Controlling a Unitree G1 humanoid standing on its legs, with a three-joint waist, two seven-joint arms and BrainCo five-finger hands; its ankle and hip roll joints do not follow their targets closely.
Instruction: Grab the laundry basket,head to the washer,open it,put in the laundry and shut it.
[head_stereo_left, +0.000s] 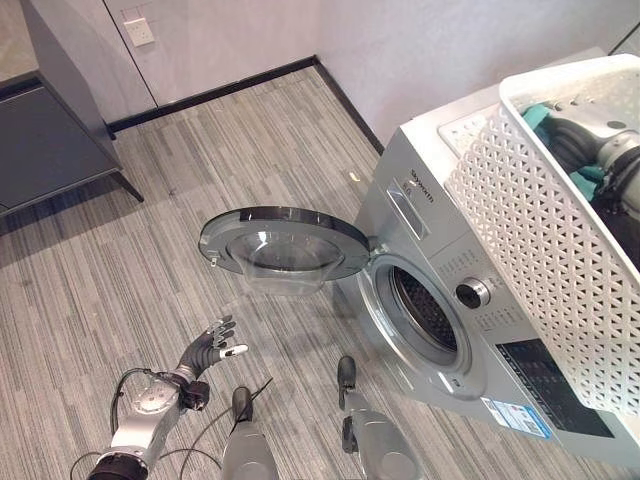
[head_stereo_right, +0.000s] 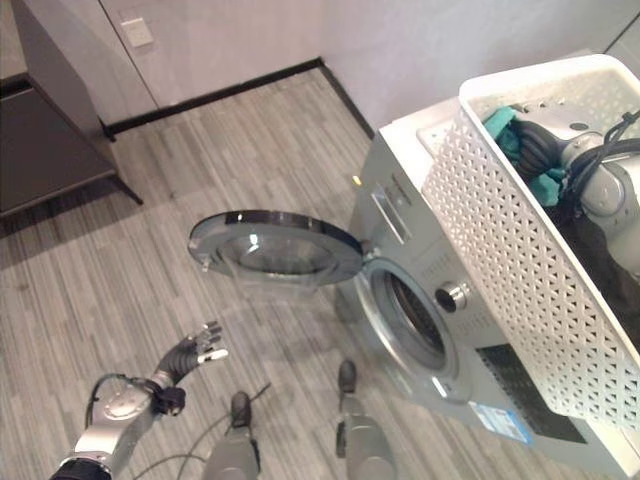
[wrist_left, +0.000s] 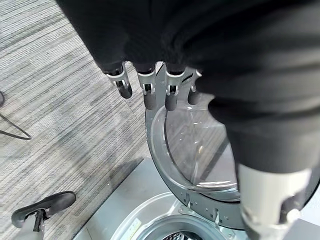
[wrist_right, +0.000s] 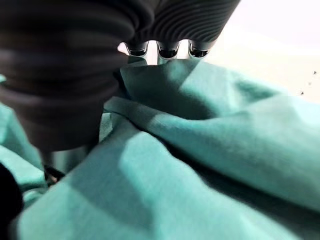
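A silver front-loading washer (head_stereo_left: 520, 370) stands at the right, its round glass door (head_stereo_left: 285, 243) swung wide open to the left over the floor. The drum opening (head_stereo_left: 425, 312) is uncovered. On top of the washer sits a white perforated laundry basket (head_stereo_left: 530, 220) with teal cloth (head_stereo_left: 540, 118) and dark laundry inside. My right hand (head_stereo_left: 575, 140) is down inside the basket, against the teal cloth (wrist_right: 200, 150). My left hand (head_stereo_left: 212, 345) hangs in the air well above the floor, left of and below the door, open and holding nothing; past its fingers (wrist_left: 145, 90) lies the door glass.
A dark cabinet (head_stereo_left: 50, 140) stands at the upper left against the wall. A wall plate (head_stereo_left: 140, 32) sits on the pale far wall. Grey plank floor (head_stereo_left: 150, 270) lies open to the left of the washer door.
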